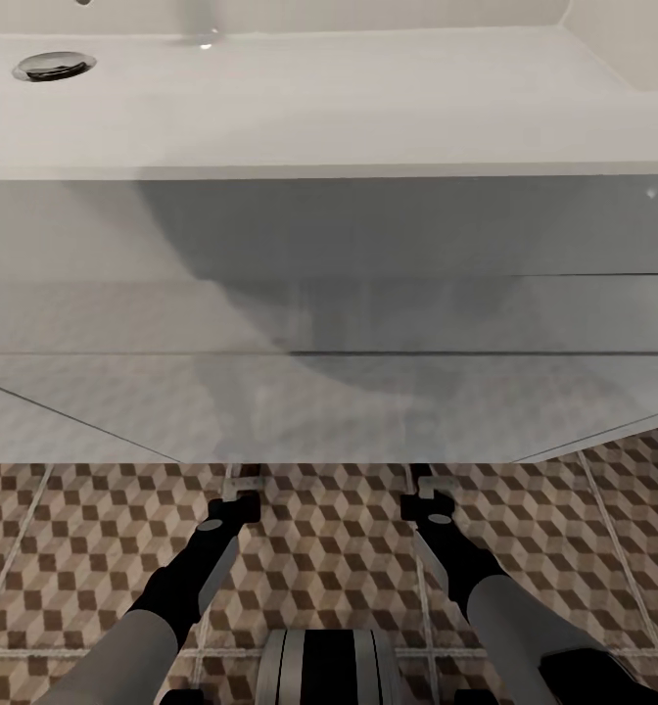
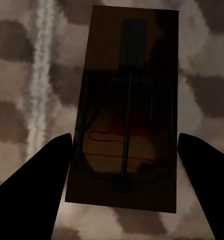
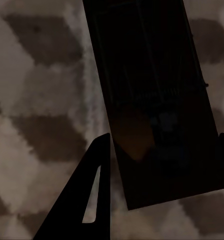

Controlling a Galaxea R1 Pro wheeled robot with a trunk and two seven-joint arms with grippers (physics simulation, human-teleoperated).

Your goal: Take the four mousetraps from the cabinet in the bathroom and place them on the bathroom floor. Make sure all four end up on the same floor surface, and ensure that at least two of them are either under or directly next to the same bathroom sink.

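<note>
Brown, beige and grey cube-print tiles of the bathroom floor running in beneath the white sink, drain off toward its far left corner. Both arms stretched forward and low, left gripper and right gripper tucked just under the sink's front edge, side by side and a little apart. Seen along the left gripper: one mousetrap, dark-brown slab with wire bar and a reddish mark, lengthwise between the fingers, tips right at its long edges, patterned tile behind. Seen along the right gripper: a second mousetrap, slightly skewed, framed the same way by the fingers. Narrow span on each side, about the width of a trap; impossible to tell whether clamped on the slabs or just loosened off them (deep shade under the sink, no clean gap or contact to read). Likewise unclear whether flat on the tile or a touch above it. Placement sensible as a judgement: two traps carried together and brought under one sink, so as to meet the requirement that at least two lie under or beside the same basin, on the one floor surface. Likely step in hand: setting down or letting go. Two more traps probably yet to fetch from the cabinet.
</note>
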